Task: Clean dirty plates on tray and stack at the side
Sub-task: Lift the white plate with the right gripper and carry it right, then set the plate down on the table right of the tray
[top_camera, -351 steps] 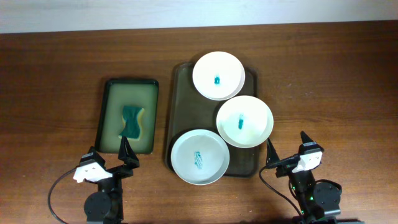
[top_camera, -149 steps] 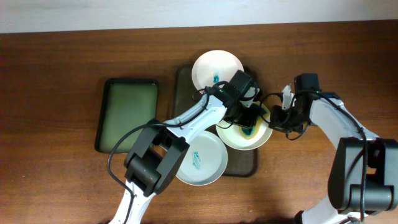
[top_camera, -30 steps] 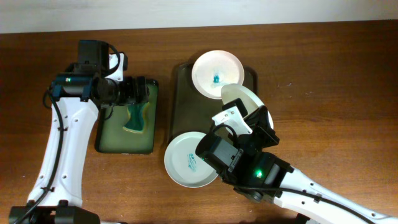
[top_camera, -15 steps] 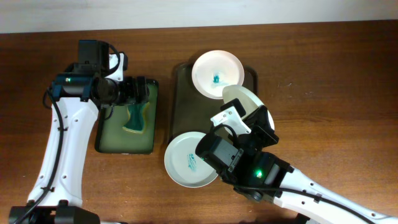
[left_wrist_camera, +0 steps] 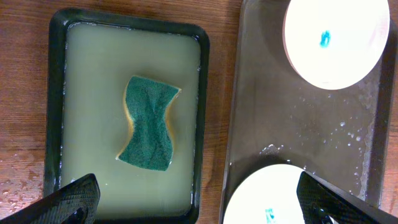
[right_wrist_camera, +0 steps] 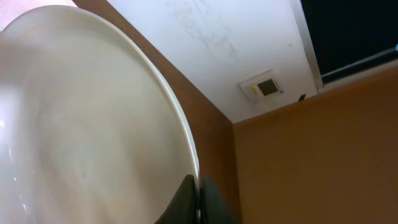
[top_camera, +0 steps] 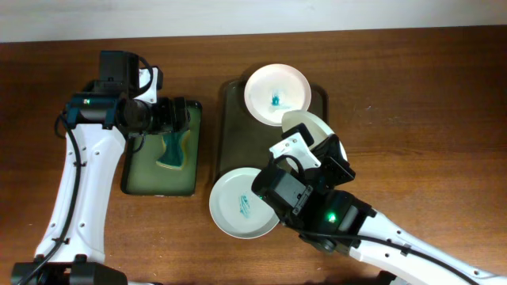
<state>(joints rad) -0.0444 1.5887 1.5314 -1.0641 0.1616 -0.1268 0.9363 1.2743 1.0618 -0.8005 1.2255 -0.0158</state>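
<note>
The brown tray holds one white plate with a teal smear at its far end. A second smeared plate overhangs the tray's near left corner. My right gripper is shut on the rim of a third plate, which is lifted and steeply tilted over the tray; its visible face shows no smear. My left gripper hangs open above the green tray, holding nothing. Both resting plates show in its camera view.
A green sponge lies in soapy liquid in the small green tray, left of the brown tray. Bare wooden table stretches to the right. The right arm's body covers the brown tray's near right part.
Over the last second the right arm has shifted slightly with the tilted plate. Since the older frames, the sponge has returned to the green tray and the middle plate has been lifted.
</note>
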